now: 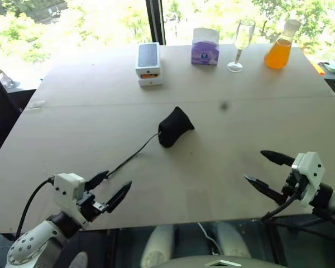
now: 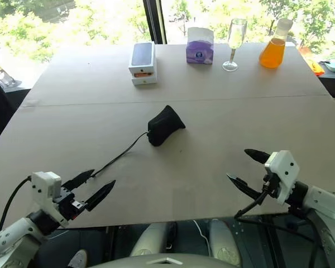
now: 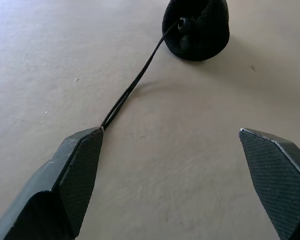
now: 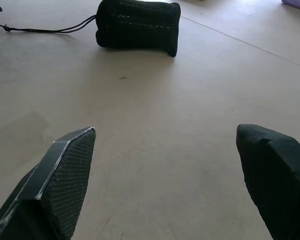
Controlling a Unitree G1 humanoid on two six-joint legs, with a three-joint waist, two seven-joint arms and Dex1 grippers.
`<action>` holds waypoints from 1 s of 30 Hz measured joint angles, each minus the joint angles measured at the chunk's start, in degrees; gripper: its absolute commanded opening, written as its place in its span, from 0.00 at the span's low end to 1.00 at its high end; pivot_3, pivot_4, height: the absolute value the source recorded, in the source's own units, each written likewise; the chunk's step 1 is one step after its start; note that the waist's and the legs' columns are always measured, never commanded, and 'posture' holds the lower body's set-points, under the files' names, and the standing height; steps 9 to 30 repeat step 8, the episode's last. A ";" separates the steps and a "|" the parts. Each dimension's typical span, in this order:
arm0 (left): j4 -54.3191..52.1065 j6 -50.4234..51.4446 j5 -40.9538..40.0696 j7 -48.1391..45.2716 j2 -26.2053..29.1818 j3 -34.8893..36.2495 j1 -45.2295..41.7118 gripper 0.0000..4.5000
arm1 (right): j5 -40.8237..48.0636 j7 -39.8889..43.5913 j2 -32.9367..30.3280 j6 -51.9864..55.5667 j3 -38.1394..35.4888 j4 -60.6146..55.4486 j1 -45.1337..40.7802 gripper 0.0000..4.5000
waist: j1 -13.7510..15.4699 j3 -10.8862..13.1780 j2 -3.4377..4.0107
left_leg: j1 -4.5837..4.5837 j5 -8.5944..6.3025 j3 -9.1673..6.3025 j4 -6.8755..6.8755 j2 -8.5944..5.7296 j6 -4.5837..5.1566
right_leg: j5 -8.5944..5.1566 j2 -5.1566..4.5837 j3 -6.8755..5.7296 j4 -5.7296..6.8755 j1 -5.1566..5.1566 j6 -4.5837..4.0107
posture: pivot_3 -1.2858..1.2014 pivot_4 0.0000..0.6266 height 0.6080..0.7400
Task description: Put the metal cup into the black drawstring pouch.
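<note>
Matte beige table (image 1: 223,139) w/ soft, lumpy black mesh pouch (image 1: 174,127); both grippers' textured jaws apart, empty.

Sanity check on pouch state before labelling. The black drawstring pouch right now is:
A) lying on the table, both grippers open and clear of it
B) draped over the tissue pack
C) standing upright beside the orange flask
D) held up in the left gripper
A: the black drawstring pouch lies on its side mid-table, its cord trailing toward the open left gripper; the right gripper is open too, and neither touches the pouch itself.
</note>
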 measured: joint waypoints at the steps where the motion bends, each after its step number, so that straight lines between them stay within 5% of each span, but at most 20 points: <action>1: -0.53 -0.58 0.21 0.13 -0.79 -0.05 1.31 1.00 | 0.02 0.50 -0.08 -0.64 -0.35 0.00 1.11 1.00 | 0.07 -0.01 -0.02 | 0.00 0.00 0.00 0.00 0.00 0.00 | 0.00 0.00 0.00 -0.02 0.01 0.00 | 0.52 0.24 1.00; 30: -0.53 -0.60 0.12 1.46 -1.09 0.02 1.20 1.00 | 0.19 0.84 -0.13 -0.64 -1.03 0.00 2.03 1.00 | 0.16 -0.01 -0.02 | 0.00 0.00 0.02 0.00 0.00 0.00 | -0.01 0.01 0.00 -0.03 0.01 0.00 | 0.52 0.24 1.00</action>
